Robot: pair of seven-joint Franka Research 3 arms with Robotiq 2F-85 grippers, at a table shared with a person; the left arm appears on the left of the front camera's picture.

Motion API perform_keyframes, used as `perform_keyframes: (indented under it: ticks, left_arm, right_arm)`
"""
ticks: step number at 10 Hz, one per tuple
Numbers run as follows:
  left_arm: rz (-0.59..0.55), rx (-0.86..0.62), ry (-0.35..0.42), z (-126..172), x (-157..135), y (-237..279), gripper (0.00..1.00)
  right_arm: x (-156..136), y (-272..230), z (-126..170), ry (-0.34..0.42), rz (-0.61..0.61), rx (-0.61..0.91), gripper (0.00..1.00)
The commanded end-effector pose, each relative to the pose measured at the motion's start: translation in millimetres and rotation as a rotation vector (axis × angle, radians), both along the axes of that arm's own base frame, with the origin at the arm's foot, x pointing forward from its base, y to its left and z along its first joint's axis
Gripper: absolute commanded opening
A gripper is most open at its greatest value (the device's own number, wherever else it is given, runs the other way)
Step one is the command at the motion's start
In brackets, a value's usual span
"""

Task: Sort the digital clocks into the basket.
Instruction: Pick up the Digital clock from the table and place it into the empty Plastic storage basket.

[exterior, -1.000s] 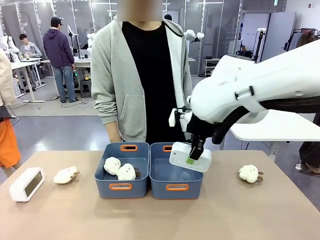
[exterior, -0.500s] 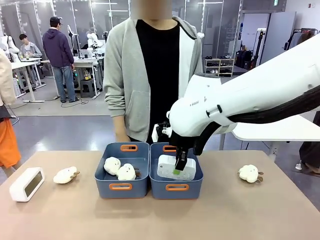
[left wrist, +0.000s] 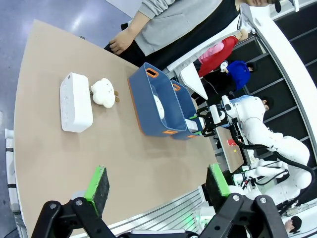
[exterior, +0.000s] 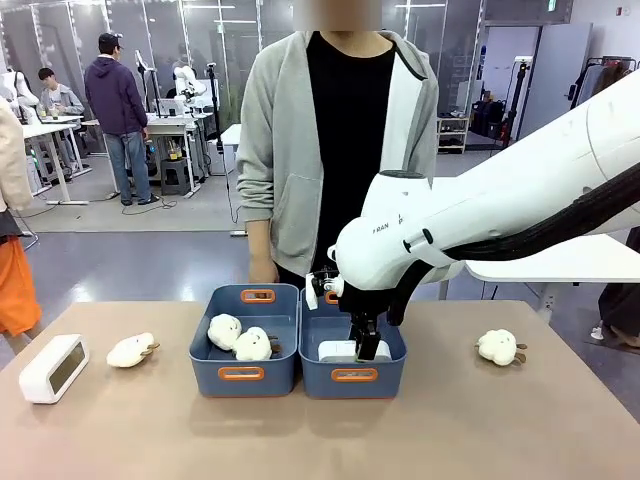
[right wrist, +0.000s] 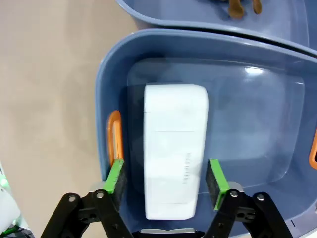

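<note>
Your left claw hangs wide open and empty over the worktop. One white digital clock lies at the worktop's left end, beside a plush toy. Farther on, your right claw is open inside the right basket. It has a finger on each side of the other digital clock, which lies flat on the bottom. A person stands behind.
</note>
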State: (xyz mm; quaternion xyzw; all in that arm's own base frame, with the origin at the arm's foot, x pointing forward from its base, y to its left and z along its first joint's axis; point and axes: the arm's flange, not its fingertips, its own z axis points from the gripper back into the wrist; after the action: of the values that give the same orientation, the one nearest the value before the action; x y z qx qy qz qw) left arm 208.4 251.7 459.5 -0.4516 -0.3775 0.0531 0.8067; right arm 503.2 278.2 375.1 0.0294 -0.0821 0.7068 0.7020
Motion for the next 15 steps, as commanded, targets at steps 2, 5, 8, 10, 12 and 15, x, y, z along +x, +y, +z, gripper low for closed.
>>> perform_keyframes:
  ticks: [2, 5, 8, 10, 12, 15]
  left_arm:
    - [-0.010, -0.005, -0.031, 2, 1, 2, 1.00]
    - [-0.010, -0.005, -0.031, 2, 1, 2, 1.00]
    - [-0.010, -0.005, -0.031, 2, 1, 2, 1.00]
    - [-0.010, -0.005, -0.031, 2, 1, 2, 1.00]
    - [-0.010, -0.005, -0.031, 2, 1, 2, 1.00]
    - [-0.010, -0.005, -0.031, 2, 1, 2, 1.00]
  right_arm:
    - [-20, -17, 10, 0.025, 0.041, 0.024, 1.00]
    - [-3, 1, 6, -0.005, 0.008, 0.000, 1.00]
    - [-3, 1, 6, -0.005, 0.008, 0.000, 1.00]
    - [-3, 1, 6, -0.005, 0.008, 0.000, 1.00]
    - [-5, -1, 7, 0.002, 0.016, 0.002, 1.00]
    - [-33, -66, 72, 0.126, -0.132, 0.288, 1.00]
